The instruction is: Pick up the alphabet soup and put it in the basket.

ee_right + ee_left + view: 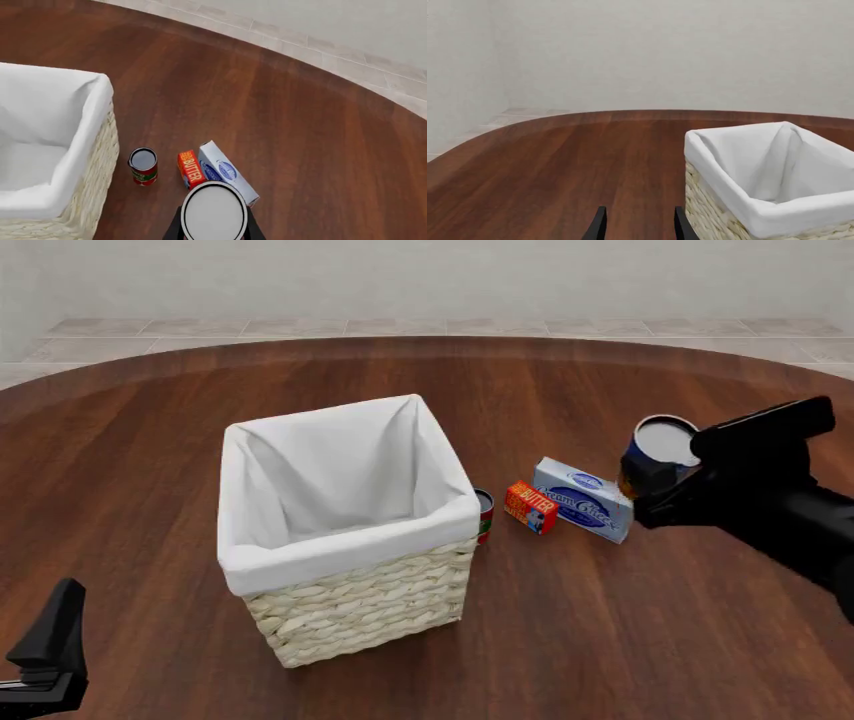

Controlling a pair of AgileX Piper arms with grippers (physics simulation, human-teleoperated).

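Left gripper [640, 226] sits way off at the near left corner, well clear of the basket [350, 625], jaws parted with nothing but bare bench [160, 420] between them; in its wrist view you just see the two dark finger tips and the basket's near corner beside them. The basket is the big thing left of centre, woven wicker with white cloth folded over the rim, upright, nothing visible inside it as far as I can see. Tucked just right of the basket, close to its wall, is a small red-and-green can [483, 515], upright, mostly hidden behind the basket's corner in the front view but plain in the right wrist view. Next one over from the basket is a little orange-red box [530, 507], and right up against that a white-and-blue box [582, 499] standing on its long edge at an angle, looks like they're touching. Further right of the basket again is the soup [659, 453], blue label, pale top facing up. It's held upright in the right gripper [214, 226], jaws closed onto its sides, and it looks lifted off the bench, above and just right of the white-and-blue box. From the right wrist view the soup's top fills the space between the fingers, with both boxes and the small can on the bench beyond it, basket off to the side.
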